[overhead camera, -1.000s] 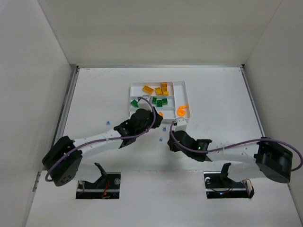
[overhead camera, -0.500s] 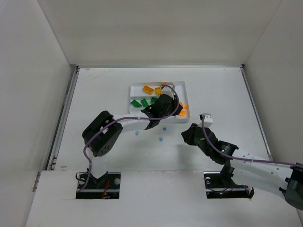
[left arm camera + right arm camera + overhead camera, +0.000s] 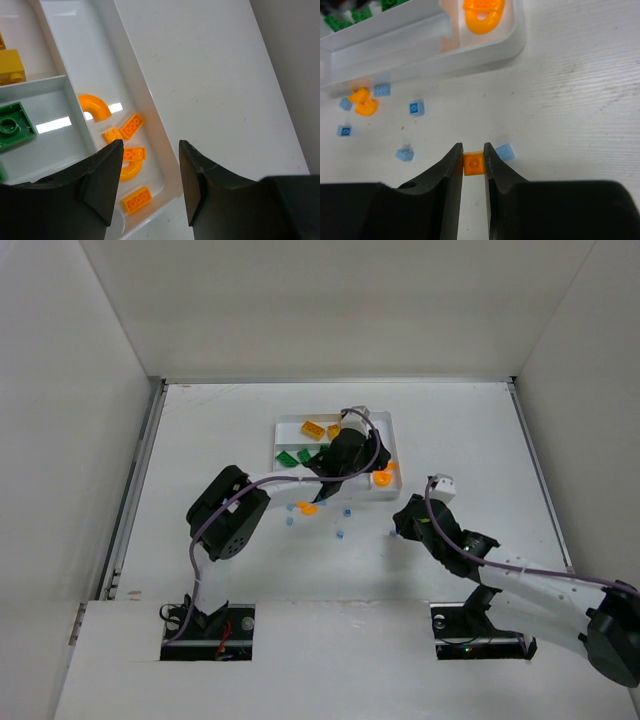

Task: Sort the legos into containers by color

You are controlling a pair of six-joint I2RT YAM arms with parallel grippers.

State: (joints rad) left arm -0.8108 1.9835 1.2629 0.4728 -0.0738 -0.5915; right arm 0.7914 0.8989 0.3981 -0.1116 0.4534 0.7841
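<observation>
The white tray (image 3: 283, 422) holds yellow bricks (image 3: 313, 428) in the far slot, green ones (image 3: 286, 456) in the middle and orange pieces (image 3: 382, 478) at its right end. My left gripper (image 3: 350, 452) hangs open and empty over the tray's right end; in the left wrist view it (image 3: 149, 165) is above several orange pieces (image 3: 131, 125) in the narrow slot. My right gripper (image 3: 408, 521) is low over the table, right of the tray's near corner, shut on a small orange brick (image 3: 474, 164). A light blue brick (image 3: 504, 151) lies just beside it.
Several light blue bricks (image 3: 417, 107) and two orange pieces (image 3: 362, 102) lie loose on the table in front of the tray's near wall (image 3: 420, 55). An orange arch (image 3: 482, 12) lies in the tray's corner. White walls close in the table on three sides.
My left arm swung from the tray's near side to over its right end. My right gripper moved to the right and rose a little, still shut on the small orange brick.
</observation>
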